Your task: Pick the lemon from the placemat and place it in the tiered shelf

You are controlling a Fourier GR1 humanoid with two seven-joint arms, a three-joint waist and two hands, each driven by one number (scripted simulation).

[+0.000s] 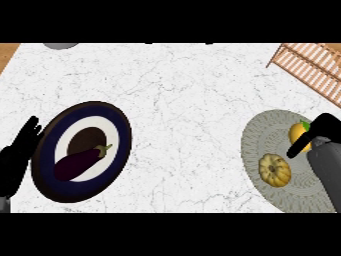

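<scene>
Grey forearm of the right arm enters from the lower right edge and ends in the black right hand (322, 134), which sits over the round grey placemat (265, 131). Its thumb points down and left toward the mat's centre; whether the other fingers are curled cannot be told. Touching the hand's left side, the lemon (298, 132) lies on the placemat, partly hidden, with a green tip at its top. Just below it on the same mat rests a small ribbed yellow pumpkin (275, 170).

At the lower left edge the left hand (14, 155) is at rest, fingers straight and spread, pointing up. Just beside it is a dark blue plate (114, 122) with a white ring and dark centre, carrying a purple eggplant (81, 161).

White marble with grey veins forms the counter (180, 95). Wood surface shows at the upper left corner. A wooden slatted tiered shelf (322, 70) stands at the upper right, apart from the placemat. A grey object (61, 45) is cut off by the top edge.
</scene>
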